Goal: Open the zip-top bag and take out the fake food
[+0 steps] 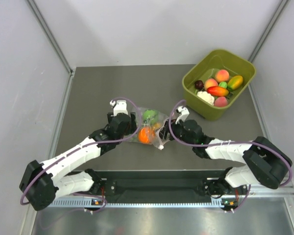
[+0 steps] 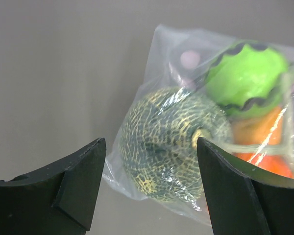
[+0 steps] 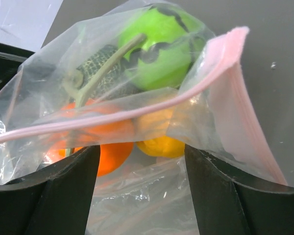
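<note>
The zip-top bag (image 1: 154,128) lies mid-table between both grippers, with the fake food inside. Its pink zip strip (image 3: 220,63) faces my right gripper (image 3: 142,152), which is open; the bag's upper lip drapes over the fingertips and clear plastic lies between them. Behind the strip sit a bright green fruit (image 3: 161,54), an orange one (image 3: 110,142) and a yellow-orange one (image 3: 159,142). My left gripper (image 2: 151,147) is open at the bag's closed end (image 2: 137,181), its fingers either side of a netted dark-green melon (image 2: 166,142) inside the bag.
An olive-green tub (image 1: 210,113) with several toy fruits stands at the back right, beyond the right arm. Grey walls close in the dark table (image 1: 93,93) on the left, right and back.
</note>
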